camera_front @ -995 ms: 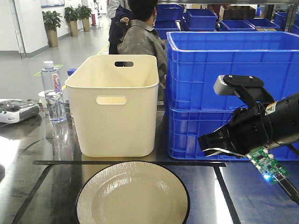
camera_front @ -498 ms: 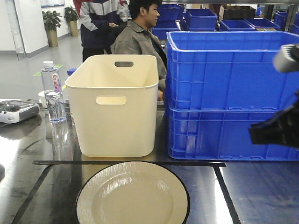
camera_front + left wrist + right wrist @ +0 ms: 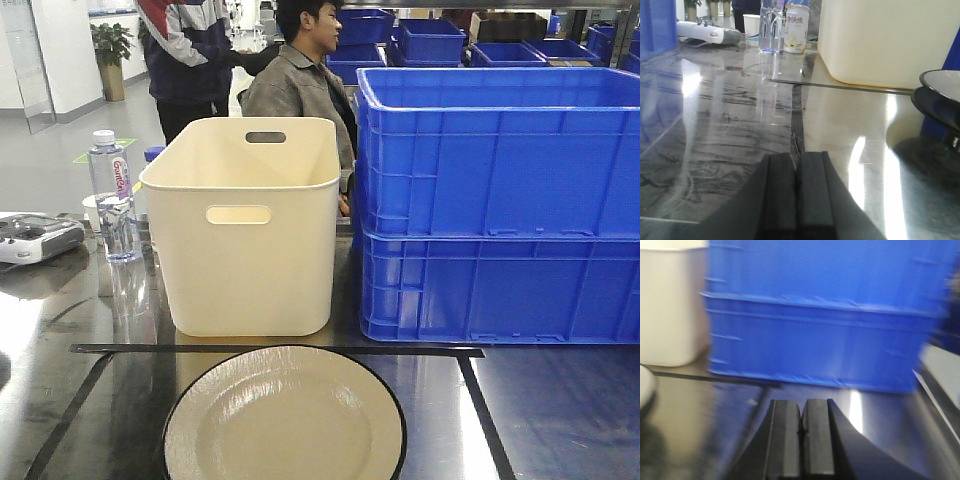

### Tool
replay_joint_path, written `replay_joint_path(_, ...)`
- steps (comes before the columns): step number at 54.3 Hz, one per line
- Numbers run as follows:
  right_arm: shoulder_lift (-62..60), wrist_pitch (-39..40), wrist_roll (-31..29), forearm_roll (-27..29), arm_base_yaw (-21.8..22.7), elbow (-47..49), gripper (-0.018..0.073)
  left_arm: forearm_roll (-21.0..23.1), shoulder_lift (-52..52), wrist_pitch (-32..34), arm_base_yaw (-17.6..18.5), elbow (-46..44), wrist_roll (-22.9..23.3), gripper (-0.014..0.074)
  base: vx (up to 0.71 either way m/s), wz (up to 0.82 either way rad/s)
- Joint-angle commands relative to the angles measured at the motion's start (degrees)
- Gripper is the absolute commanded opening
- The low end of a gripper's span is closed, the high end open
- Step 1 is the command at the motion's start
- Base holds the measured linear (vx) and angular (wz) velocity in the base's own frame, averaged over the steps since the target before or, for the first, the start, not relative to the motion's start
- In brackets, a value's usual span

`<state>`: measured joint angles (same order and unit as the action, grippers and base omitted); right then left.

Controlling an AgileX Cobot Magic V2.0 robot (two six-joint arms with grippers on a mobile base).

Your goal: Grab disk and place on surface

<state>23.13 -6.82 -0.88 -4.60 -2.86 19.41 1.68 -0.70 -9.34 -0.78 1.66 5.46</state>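
The disk lies raised above the bench on a dark support, just in front of the cream bin; blue crates beside it. Left end effector and right end effector are both closed, empty.

The tabletop is seen from the front and above; each wrist view is taken low over it, past closed fingers. The cream bin and blue crates are shared with the blurred right view
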Motion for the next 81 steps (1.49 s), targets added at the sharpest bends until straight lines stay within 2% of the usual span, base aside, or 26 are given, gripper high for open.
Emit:
replay_joint_path(1, -8.0, 7.2, 0.0, -1.0, 3.7, -7.7, -0.0008, 0.1, -0.8, 4.4, 0.3, -1.1, -0.1, -0.0007, 0.0, 0.0)
replay_joint_path(10, -23.9, 7.5, 0.2, -0.9, 4.1, -22.0, -0.0008, 0.1, -0.8, 4.4, 0.3, -1.1, -0.1, -0.0007, 0.0, 0.0)
replay_joint_path(13, -24.4, 0.5, 0.2, -1.4, 4.1, -21.2, -0.0008, 0.1, -0.7, 4.4, 0.3, -1.1, -0.1, -0.0008, 0.0, 0.0)
replay_joint_path(19, -24.5, -1.4, -0.3, -4.1, 4.1, -21.6, -0.0008, 0.1, -0.7, 4.4, 0.3, -1.1, -0.1, -0.0008, 0.0, 0.0)
replay_joint_path(32, -24.4, 3.7, 1.4, -4.0, 4.0, -21.6, -0.0008, 0.1, -0.8, 4.3, 0.3, -1.1, -0.1, -0.0008, 0.0, 0.0)
replay_joint_path(81, -24.3, 3.7, 1.4, -4.1, 4.1, -21.6, -0.0008, 0.1, -0.8, 4.3, 0.3, -1.1, -0.1, -0.0008, 0.0, 0.0)
